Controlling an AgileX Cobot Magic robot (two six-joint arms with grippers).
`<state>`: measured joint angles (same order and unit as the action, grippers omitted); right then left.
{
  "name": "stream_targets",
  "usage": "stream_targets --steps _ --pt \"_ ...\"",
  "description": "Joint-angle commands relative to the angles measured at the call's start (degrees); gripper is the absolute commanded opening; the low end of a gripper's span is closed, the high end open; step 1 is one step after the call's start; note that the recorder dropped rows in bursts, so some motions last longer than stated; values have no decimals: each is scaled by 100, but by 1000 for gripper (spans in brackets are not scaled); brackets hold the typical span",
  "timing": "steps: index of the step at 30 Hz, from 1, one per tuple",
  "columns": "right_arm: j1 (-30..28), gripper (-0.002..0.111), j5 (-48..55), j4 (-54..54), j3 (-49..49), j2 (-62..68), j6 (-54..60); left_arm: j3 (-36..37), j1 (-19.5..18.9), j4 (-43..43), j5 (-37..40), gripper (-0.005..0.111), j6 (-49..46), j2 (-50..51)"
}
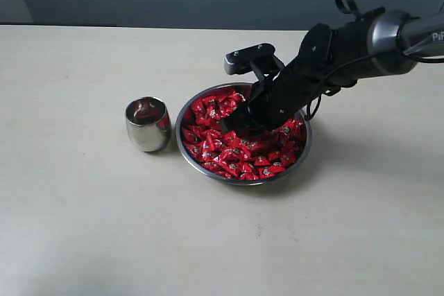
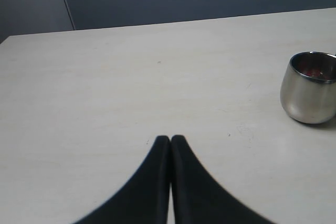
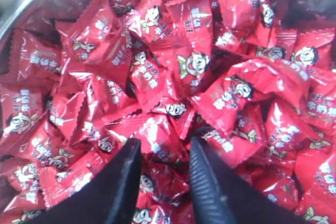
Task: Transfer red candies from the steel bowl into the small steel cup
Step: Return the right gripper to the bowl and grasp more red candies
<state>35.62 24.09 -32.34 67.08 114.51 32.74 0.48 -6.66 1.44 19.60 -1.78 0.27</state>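
Red candies (image 1: 239, 147): heaped close to the rim of steel bowl (image 1: 182, 145), right of centre on table (image 1: 69, 206). Right arm (image 1: 333, 53) angled down into bowl from the right. Small steel cup (image 1: 148, 126) upright just beside bowl, on the left arm's side. Reddish inside; candies or reflection, cannot tell. Right gripper (image 3: 164, 145) tip-down in the heap, jaws parted to a moderate gap, one wrapper lying between the fingers, nothing visibly clamped. Left gripper (image 2: 170, 139) pressed closed, empty, raised over bare table, apart from cup. Judged: bulk of candies not yet moved; pick under way, carry and drop into cup not yet done.
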Motion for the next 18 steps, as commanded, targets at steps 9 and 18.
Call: stream_targets --steps 9,18 --pt "30 34 218 -55 20 -2 166 -48 46 11 -31 0 9 -27" --pt "315 0 38 82 20 10 335 -48 46 11 -31 0 9 -27"
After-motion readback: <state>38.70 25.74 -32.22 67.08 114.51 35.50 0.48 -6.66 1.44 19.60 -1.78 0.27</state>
